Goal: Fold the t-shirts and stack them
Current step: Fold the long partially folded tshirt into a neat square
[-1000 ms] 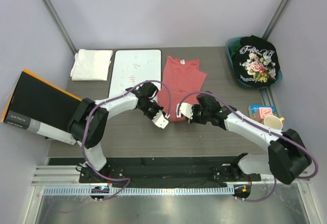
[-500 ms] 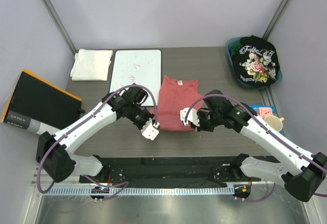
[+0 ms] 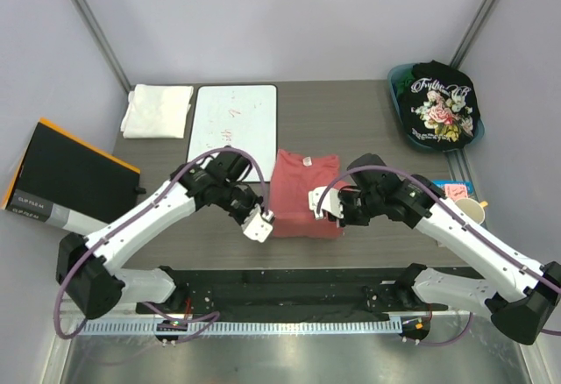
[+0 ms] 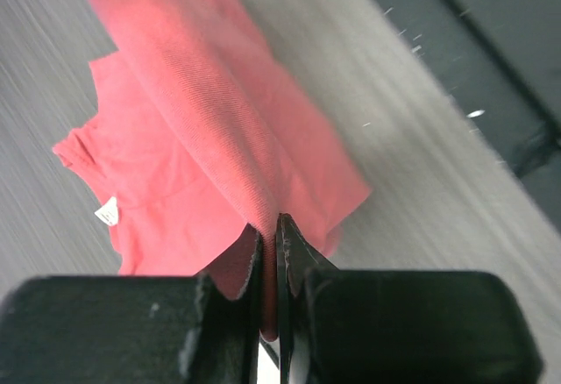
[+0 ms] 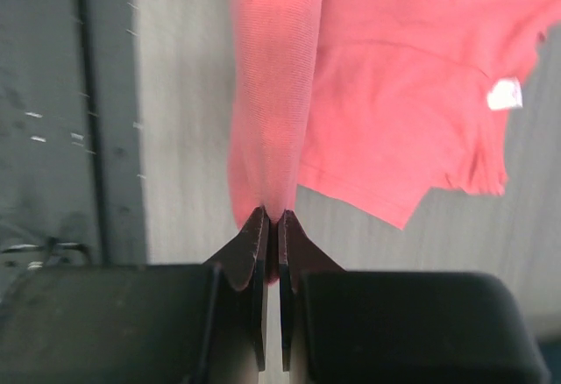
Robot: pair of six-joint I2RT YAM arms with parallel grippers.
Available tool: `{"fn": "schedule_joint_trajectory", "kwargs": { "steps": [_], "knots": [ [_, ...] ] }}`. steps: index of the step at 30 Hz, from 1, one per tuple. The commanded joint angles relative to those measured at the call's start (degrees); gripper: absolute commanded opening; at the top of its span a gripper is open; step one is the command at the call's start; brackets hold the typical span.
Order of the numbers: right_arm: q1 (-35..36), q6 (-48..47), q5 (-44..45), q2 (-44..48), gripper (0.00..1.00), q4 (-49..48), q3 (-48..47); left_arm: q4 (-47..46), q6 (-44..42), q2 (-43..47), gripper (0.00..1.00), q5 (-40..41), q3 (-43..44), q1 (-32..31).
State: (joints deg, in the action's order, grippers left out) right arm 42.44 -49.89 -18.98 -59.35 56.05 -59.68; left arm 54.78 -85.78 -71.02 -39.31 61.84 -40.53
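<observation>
**Grey table, both grippers pinching the red shirt**

Dark grey wood-grain table (image 3: 351, 112), pale walls on three sides.

- Plain salmon-red cloth t-shirt (image 3: 302, 187): lies at centre, near the front edge, collar toward the far side, between the two arms.
- Left gripper (image 3: 263, 220): at the shirt's near-left corner. The wrist view shows its jaws pressed together on a raised ridge of red cloth.
- Right gripper (image 3: 325, 209): at the near-right corner, jaws likewise pinching a lifted fold.
- Black floral-print t-shirt with white script (image 3: 441, 108): heaped in a teal basket (image 3: 396, 86), far right.
- Folded plain white t-shirt (image 3: 158, 110): far left, just beside a flat white rectangular whiteboard (image 3: 232, 125).
</observation>
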Motion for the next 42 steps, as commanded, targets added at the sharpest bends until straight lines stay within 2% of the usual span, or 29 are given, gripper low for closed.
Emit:
{"fn": "schedule_joint_trajectory", "kwargs": {
  "steps": [1, 5, 10, 15, 24, 25, 26, 27, 28, 29, 30, 32, 35, 37, 40, 42],
  "knots": [
    [-0.2, -3.2, 11.1, 0.6, 0.01, -7.2, 2.5, -9.1, 1.1, -7.4, 0.0, 4.3, 4.5, 1.2],
    [-0.9, -4.6, 14.6, 0.3, 0.01, -11.3, 3.3, -9.7, -1.0, -12.5, 0.0, 3.7, 8.8, 2.6],
    [-3.1, -6.1, 14.0, -1.5, 0.01, -12.6, 1.6, -10.8, -3.1, -14.9, 0.0, 3.4, 11.7, 3.9],
    [-6.7, -8.5, 13.8, -3.0, 0.01, -18.2, 2.0, -11.5, -3.3, -16.5, 0.0, 2.9, 13.6, 5.1],
    [-12.5, -10.1, 14.1, -11.7, 0.02, -30.3, 1.7, -16.5, -4.5, -22.0, 0.02, 2.6, 16.0, 9.0],
    [-12.6, -9.0, 15.8, -12.6, 0.04, -37.3, 2.8, -18.4, -2.7, -23.9, 0.13, 3.0, 16.1, 9.5],
    [-12.5, -8.0, 22.6, -14.4, 0.1, -43.6, 4.6, -25.3, -1.2, -25.5, 0.21, 3.3, 15.9, 10.8],
    [-12.6, -6.7, 27.9, -15.5, 0.38, -52.0, 10.1, -31.0, 2.2, -26.8, 0.37, 4.8, 14.5, 11.3],
    [-12.4, -7.2, 32.2, -17.3, 0.52, -68.7, 12.5, -37.7, 9.2, -29.7, 0.46, 8.8, 13.3, 11.7],
    [-12.3, -8.1, 38.7, -21.1, 0.62, -74.1, 14.7, -53.8, 13.5, -30.9, 0.52, 11.5, 11.7, 12.6],
    [-12.6, -8.5, 39.7, -22.5, 0.81, -80.0, 15.3, -61.2, 16.1, -32.1, 0.69, 13.6, 8.5, 12.9],
    [-12.8, -7.3, 40.5, -23.2, 0.83, -81.8, 15.8, -74.5, 18.6, -34.8, 0.77, 17.7, 6.5, 13.4],
    [-12.8, -4.8, 41.7, -23.3, 0.89, -78.1, 14.3, -79.2, 21.0, -33.8, 0.83, 19.5, 5.0, 13.5],
    [-12.9, -3.8, 42.4, -22.8, 0.91, -75.1, 14.0, -79.0, 22.6, -31.9, 0.84, 19.3, 4.7, 13.5],
    [-13.1, -0.2, 41.7, -21.5, 0.9, -67.7, 12.5, -73.8, 22.5, -27.1, 0.84, 17.8, 4.2, 13.3],
    [-14.3, 5.0, 40.2, -20.6, 0.89, -60.4, 10.2, -61.3, 23.3, -24.1, 0.84, 15.8, 7.7, 13.3]
  ]
}}
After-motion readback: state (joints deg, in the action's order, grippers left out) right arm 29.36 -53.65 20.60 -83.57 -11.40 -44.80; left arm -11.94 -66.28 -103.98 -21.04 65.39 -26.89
